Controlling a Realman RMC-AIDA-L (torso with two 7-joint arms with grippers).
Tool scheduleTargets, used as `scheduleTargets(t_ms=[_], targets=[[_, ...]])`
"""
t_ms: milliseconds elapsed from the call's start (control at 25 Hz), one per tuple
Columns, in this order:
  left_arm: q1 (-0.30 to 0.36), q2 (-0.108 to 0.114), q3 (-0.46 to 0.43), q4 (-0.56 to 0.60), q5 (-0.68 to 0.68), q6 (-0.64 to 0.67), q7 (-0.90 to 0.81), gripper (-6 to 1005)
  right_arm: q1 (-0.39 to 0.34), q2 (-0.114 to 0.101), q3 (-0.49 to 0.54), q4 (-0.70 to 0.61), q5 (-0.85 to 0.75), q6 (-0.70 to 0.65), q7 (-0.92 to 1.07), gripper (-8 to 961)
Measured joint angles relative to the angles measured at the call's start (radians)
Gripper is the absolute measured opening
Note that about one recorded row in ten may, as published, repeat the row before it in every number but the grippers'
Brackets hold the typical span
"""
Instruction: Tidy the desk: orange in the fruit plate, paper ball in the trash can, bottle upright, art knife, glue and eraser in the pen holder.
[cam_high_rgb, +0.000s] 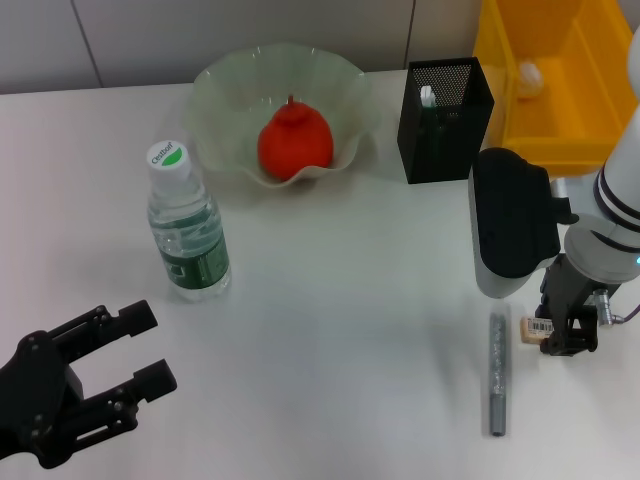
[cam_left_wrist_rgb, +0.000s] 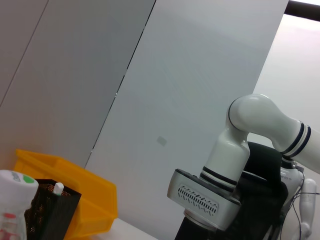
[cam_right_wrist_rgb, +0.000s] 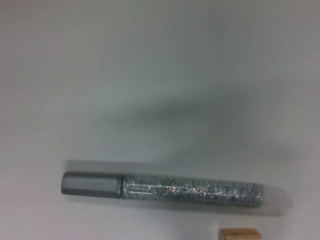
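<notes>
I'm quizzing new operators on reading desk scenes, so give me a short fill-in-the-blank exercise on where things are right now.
1. The orange lies in the ____.
2. The bottle stands ____ on the table.
3. The paper ball lies in the ____ trash can.
4. The right gripper is down at the ____, beside the glitter glue tube; the left gripper is open, near the table's front edge.

Missing words: fruit plate; upright; yellow; eraser

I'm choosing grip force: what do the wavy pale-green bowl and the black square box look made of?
The wavy pale-green bowl looks like translucent plastic or frosted glass: the table shows faintly through its glossy scalloped rim. The black square box looks like matte metal mesh, its walls finely perforated.
</notes>
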Motion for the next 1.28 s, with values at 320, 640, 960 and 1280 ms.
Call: scheduleTargets(t_ms=[320,640,960,1280], targets=[[0.002,0.000,0.000,0.000,0.000,0.001,0.000,745,-0.001,0.000,0.000,0.000,-0.002,0.006,0.001,302],[0.002,0.000,0.000,0.000,0.000,0.002,0.000,745,-0.006,0.000,0.000,-0.002,-0.006,0.015,0.001,255],[0.002,0.000,0.000,0.000,-0.001,0.003,0.000,745,-0.035,0.000,0.006,-0.116,-0.017,0.016,0.010,257],[0.001,0.001,-0.001,0.000,0.000,0.002,0.000,745,-0.071,0.000,0.049,-0.266,-0.001,0.125,0.100,260]])
